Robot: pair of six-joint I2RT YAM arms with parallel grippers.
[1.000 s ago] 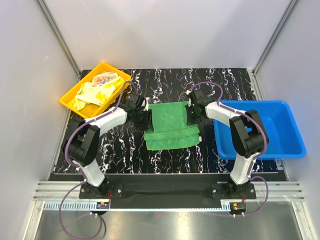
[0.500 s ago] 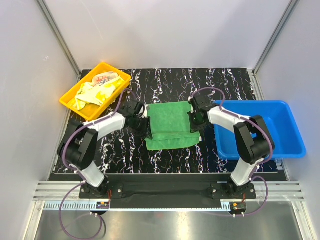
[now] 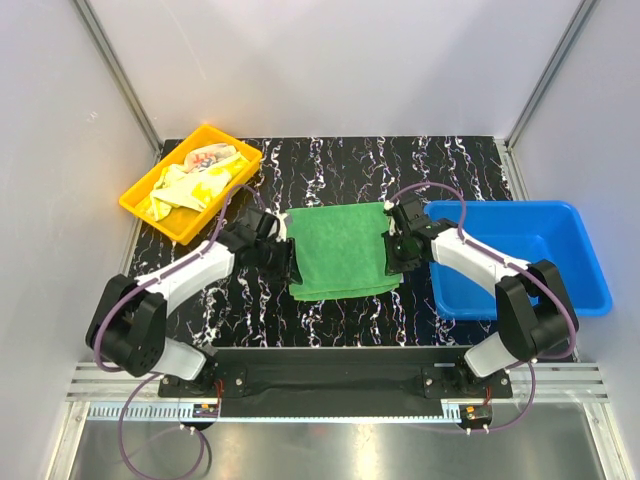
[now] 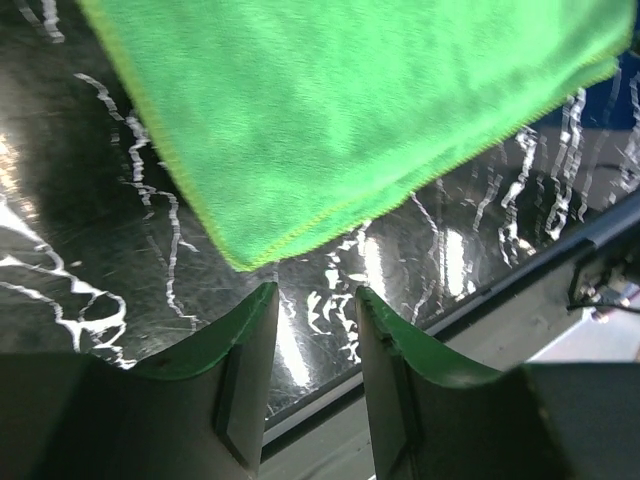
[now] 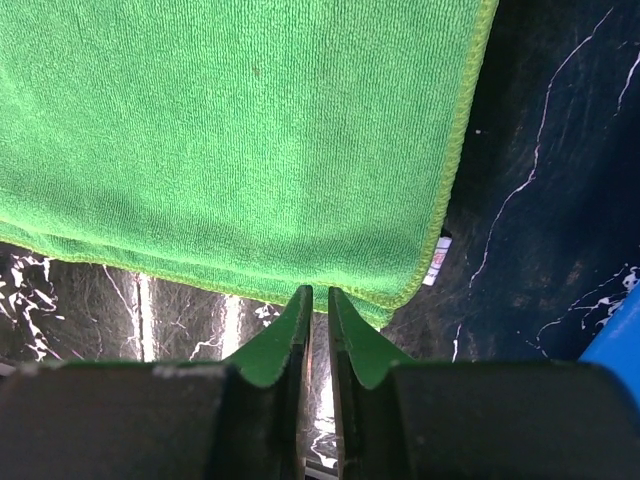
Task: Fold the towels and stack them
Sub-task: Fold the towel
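The green towel [image 3: 340, 250] lies flat, folded double, in the middle of the black marbled table. It fills the top of the left wrist view [image 4: 350, 110] and of the right wrist view [image 5: 230, 130]. My left gripper [image 3: 290, 262] is at its near left corner, open and empty [image 4: 315, 300], just short of the corner. My right gripper [image 3: 392, 258] is at the near right edge. Its jaws [image 5: 315, 292] are almost closed, with nothing between them. The yellow patterned towel [image 3: 195, 188] and the white/teal printed towel [image 3: 210, 155] lie crumpled in the yellow tray [image 3: 150, 222].
A blue bin [image 3: 520, 270] stands right of the towel, close to my right arm. Its corner shows in the right wrist view [image 5: 625, 340]. The green towel's white label [image 5: 435, 262] sticks out at its right edge. The table's front edge is just beyond the left fingers.
Both grippers moved toward the near edge, drawing the towel's upper layer over the lower one. The towel now lies as one flat folded piece.
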